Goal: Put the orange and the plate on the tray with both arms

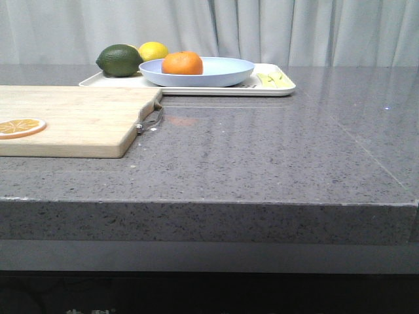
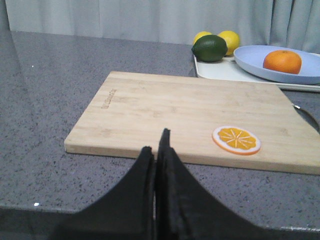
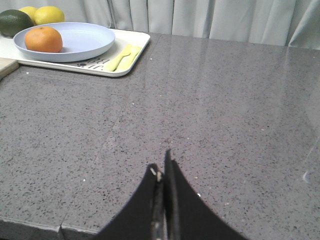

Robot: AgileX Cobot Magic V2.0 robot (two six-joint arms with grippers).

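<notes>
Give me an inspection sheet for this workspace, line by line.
Surface: grey speckled countertop.
Job's things: orange sits in the plate; plate rests on the tray.
Clutter: lemon and dark green fruit on the tray; orange slice on the cutting board.
Grippers: left claw shut, empty; right claw shut, empty.
Cables: nothing seen.
Surroundings: pale curtain behind.

Black, tapered, matte fingers [image 2: 150, 170]

Orange [image 1: 182, 63] in plate [image 1: 222, 77] on tray [image 1: 275, 88], behind cutting board [image 1: 78, 121].
</notes>
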